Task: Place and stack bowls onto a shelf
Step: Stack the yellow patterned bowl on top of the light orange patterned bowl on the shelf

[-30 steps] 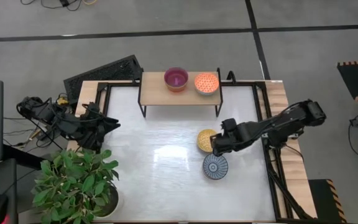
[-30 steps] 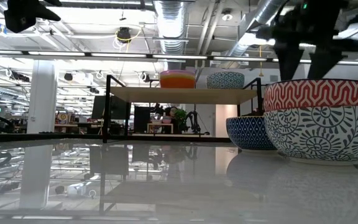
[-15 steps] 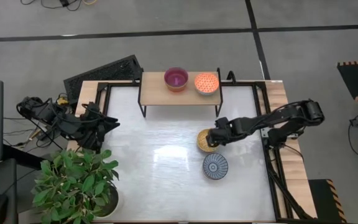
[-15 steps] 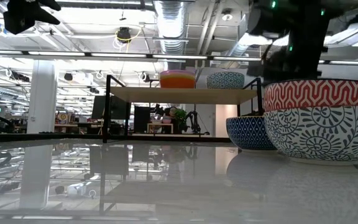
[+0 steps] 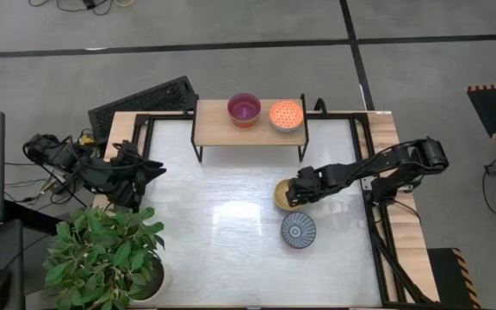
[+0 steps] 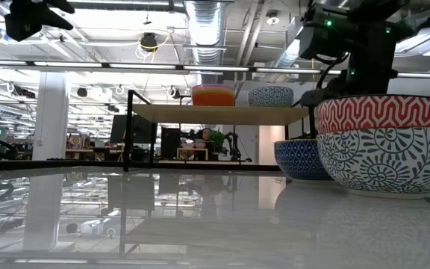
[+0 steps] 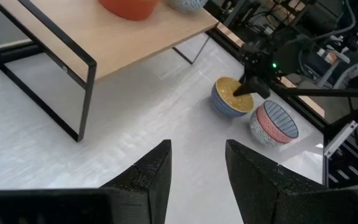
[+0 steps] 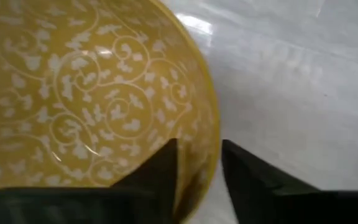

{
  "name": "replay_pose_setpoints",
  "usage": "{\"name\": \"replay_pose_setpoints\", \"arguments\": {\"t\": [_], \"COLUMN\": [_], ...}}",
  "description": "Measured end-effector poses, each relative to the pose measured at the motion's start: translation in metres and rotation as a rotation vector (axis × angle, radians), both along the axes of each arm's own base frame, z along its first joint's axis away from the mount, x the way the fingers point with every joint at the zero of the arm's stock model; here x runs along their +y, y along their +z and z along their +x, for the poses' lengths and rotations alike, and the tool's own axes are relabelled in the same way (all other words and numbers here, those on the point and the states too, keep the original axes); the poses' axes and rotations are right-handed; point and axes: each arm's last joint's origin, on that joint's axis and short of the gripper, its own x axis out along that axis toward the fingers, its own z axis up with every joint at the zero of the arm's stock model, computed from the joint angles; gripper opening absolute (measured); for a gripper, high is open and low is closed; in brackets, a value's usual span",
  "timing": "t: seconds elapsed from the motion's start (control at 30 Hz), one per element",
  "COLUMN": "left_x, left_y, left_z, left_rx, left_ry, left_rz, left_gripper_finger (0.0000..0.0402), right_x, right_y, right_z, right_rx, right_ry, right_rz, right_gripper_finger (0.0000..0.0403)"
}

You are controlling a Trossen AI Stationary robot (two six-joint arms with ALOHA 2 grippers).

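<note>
A yellow bowl with a white vine pattern [image 5: 282, 195] [image 8: 73, 93] sits on the white table; its outside is blue-patterned [image 6: 298, 158]. My right gripper [image 5: 294, 193] [image 8: 199, 171] is open over the bowl's right rim, one finger inside and one outside. A blue-grey radial-lined bowl [image 5: 298, 230] [image 6: 383, 146] stands just nearer. The wooden shelf [image 5: 218, 125] at the far edge carries a magenta bowl [image 5: 244, 109] and an orange-patterned bowl [image 5: 286, 114]. My left gripper [image 7: 196, 171] waits open at the table's left edge [image 5: 140, 172]. My right gripper comes from above and from the table's right, with the yellow bowl's right rim [image 8: 209, 155] between its open fingers. One finger [image 8: 160, 168] is inside the bowl and the other [image 8: 247, 177] outside. Whether either finger touches the rim I cannot tell. The bowl rests on the table.
A potted plant [image 5: 106, 254] stands at the table's near left corner. A black frame [image 5: 364, 155] runs along the table's sides. Bare white tabletop [image 5: 222, 215] lies between the shelf, the plant and the two bowls.
My right gripper has barely shifted sideways, and has come down over the yellow bowl's right rim. The bowls have stayed in place.
</note>
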Motion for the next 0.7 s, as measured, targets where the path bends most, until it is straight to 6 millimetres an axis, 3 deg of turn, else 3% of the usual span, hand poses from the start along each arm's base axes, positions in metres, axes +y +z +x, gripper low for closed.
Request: {"name": "replay_pose_setpoints", "arguments": {"t": [0.13,0.2,0.5,0.7], "left_x": [0.000,0.001,0.001,0.001], "left_y": [0.000,0.000,0.000,0.000], "left_z": [0.000,0.000,0.000,0.000], "left_rx": [-0.004,-0.006,-0.005,-0.005], "left_ry": [0.016,0.021,0.021,0.021], "left_rz": [0.009,0.011,0.013,0.012], "left_gripper_finger": [0.0135,0.0135,0.0135,0.0135], "right_x": [-0.002,-0.004,-0.023,-0.035], "right_y": [0.000,0.001,0.004,0.033], "right_z": [0.000,0.001,0.008,0.027], "right_rx": [0.003,-0.007,-0.058,-0.149], "right_ry": [-0.012,-0.009,-0.035,0.044], "right_rz": [-0.001,-0.001,-0.006,0.005], "right_gripper_finger": [0.0064,0.0038,0.0039,0.0039]}}
